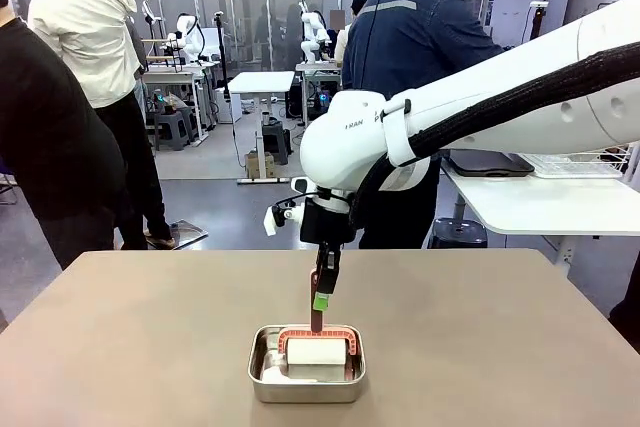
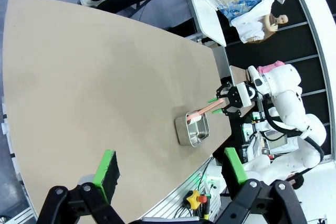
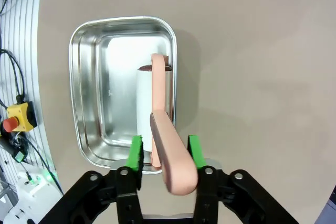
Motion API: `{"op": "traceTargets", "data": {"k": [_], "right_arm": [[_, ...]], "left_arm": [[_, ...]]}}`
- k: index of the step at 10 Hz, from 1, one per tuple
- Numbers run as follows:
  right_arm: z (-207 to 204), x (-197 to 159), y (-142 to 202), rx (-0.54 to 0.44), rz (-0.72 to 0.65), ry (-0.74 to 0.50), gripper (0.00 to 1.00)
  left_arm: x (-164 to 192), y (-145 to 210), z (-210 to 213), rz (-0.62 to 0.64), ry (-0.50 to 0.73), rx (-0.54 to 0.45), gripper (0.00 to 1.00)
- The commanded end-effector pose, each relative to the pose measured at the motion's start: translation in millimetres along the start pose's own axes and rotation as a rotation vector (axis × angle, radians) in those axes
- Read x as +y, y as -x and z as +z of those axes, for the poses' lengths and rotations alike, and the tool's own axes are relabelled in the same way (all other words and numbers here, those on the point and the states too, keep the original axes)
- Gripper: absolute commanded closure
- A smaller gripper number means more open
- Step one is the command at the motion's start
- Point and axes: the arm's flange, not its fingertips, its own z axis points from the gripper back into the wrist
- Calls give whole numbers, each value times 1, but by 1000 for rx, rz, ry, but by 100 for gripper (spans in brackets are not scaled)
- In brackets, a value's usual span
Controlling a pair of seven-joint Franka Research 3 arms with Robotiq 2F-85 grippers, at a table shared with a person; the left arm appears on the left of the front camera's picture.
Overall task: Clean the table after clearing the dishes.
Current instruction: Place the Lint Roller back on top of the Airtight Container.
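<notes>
Right gripper [image 3: 164,153] jaws pinching pink roller handle [image 3: 170,156], bottom centre. White roller [image 3: 147,103] inside steel tin [image 3: 86,93] on surface [image 3: 252,77]. Left gripper [image 2: 170,174] jaws spread, lower frame.

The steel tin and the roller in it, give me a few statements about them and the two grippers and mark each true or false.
1. The right gripper is shut on the pink handle of the roller. True.
2. The roller lies on the bare table beside the tin. False: its white roll sits inside the tin.
3. The left gripper is open and holds nothing. True.
4. Two plates stand next to the tin. False: the tabletop around the tin is bare.
5. The tin has tipped onto its side. False: it sits flat, open side up.
</notes>
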Motion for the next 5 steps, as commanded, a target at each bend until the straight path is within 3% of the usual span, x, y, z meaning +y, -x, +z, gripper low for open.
{"op": "traceTargets", "data": {"k": [1, 2, 5], "right_arm": [[9, 7, 2, -29, 36, -9, 15], [10, 9, 4, -27, 35, 3, 0], [16, 13, 6, -47, 34, 27, 2]], "left_arm": [[-5, 2, 3, 12, -2, 10, 0], [-5, 2, 3, 12, -2, 10, 0], [-5, 2, 3, 12, -2, 10, 0]]}}
